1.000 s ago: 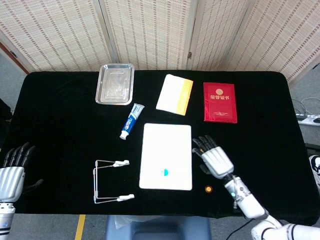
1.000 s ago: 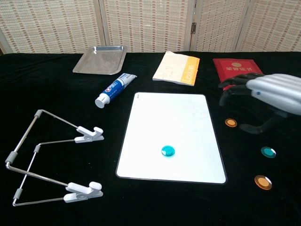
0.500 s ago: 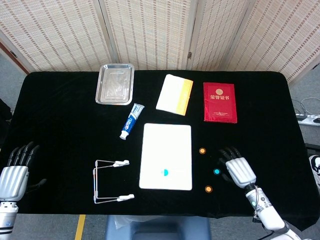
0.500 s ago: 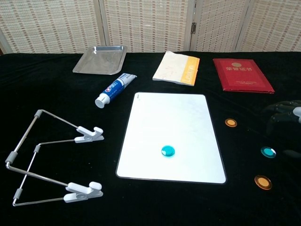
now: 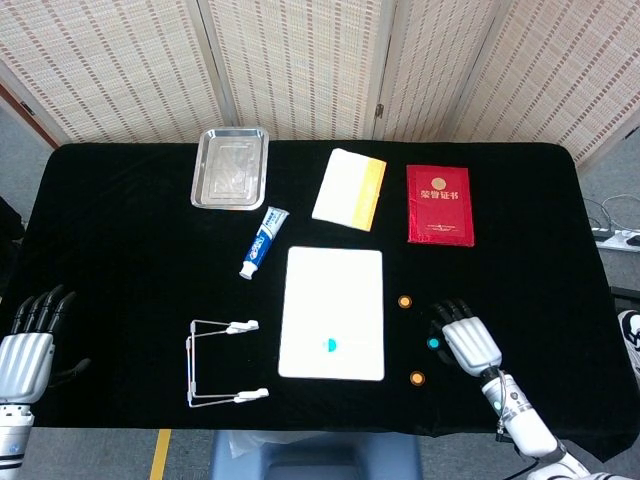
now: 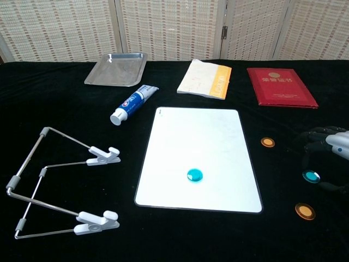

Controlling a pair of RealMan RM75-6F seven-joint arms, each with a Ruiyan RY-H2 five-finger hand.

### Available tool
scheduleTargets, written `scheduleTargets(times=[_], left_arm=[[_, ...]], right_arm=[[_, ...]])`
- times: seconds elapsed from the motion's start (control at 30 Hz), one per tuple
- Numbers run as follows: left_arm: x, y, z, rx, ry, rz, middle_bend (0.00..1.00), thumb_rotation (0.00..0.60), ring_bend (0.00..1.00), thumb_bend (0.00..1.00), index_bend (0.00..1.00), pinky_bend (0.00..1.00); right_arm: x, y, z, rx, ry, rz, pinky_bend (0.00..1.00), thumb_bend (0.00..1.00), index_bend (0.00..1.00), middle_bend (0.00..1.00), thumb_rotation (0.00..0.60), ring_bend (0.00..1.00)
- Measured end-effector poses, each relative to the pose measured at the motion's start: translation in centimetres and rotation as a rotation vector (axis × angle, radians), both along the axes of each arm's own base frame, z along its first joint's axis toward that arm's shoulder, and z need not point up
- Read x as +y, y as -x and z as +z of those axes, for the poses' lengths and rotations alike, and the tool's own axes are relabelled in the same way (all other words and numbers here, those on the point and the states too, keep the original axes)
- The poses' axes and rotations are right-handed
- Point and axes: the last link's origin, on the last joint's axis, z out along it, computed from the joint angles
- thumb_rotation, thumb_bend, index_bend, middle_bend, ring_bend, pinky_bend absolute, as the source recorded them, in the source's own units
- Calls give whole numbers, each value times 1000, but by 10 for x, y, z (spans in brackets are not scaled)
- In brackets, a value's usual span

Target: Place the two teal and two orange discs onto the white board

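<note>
From my seat the black table (image 5: 120,230) fills most of both views, w/ the white board (image 5: 332,312) lying flat near the front edge, approx. mid-table. One teal disc on the board (image 5: 330,346) sits in its lower half, toward the near edge. Next biggest stuff is along the back: red booklet (image 5: 440,204) on the right, a white and orange pad (image 5: 349,188) beside it, a metal tray (image 5: 230,167) further left, then a toothpaste tube (image 5: 263,242) lying angled between tray and board. Left of the board there's a wire clip stand (image 5: 222,362) lying flat, two white clips pointing at the board. My right hand (image 5: 466,340) is low over the table to the right of the board, palm down, fingers apart and holding nothing; in the chest view it only pokes in at the right edge (image 6: 330,146). The loose teal disc (image 5: 433,343) is just beside those fingertips, can't tell if touching. Far orange disc (image 5: 405,301) sits betw. board and hand, off the board; near orange disc (image 5: 417,378) is closer to the front edge, also off it. Left hand (image 5: 28,345) is way over at the left edge, fingers spread, nothing in it.
</note>
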Motion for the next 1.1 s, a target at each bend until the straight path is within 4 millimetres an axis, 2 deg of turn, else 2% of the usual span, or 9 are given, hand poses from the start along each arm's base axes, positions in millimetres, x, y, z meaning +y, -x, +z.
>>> scheduleTargets(times=[0.77, 1.0, 1.1], left_arm=[[0, 3, -2, -2, 3, 8, 0, 600, 2, 164, 18, 0], [-1, 4, -2, -2, 2, 7, 0, 600, 2, 165, 18, 0], [-1, 4, 0, -2, -3, 5, 0, 600, 2, 165, 19, 0]], right_arm=[[-3, -1, -6, 3, -5, -4, 0, 399, 508, 181, 600, 1], [-2, -9, 0, -18, 14, 21, 0, 400, 518, 188, 600, 3], [-2, -21, 2, -39, 10, 52, 0, 400, 518, 188, 600, 3]])
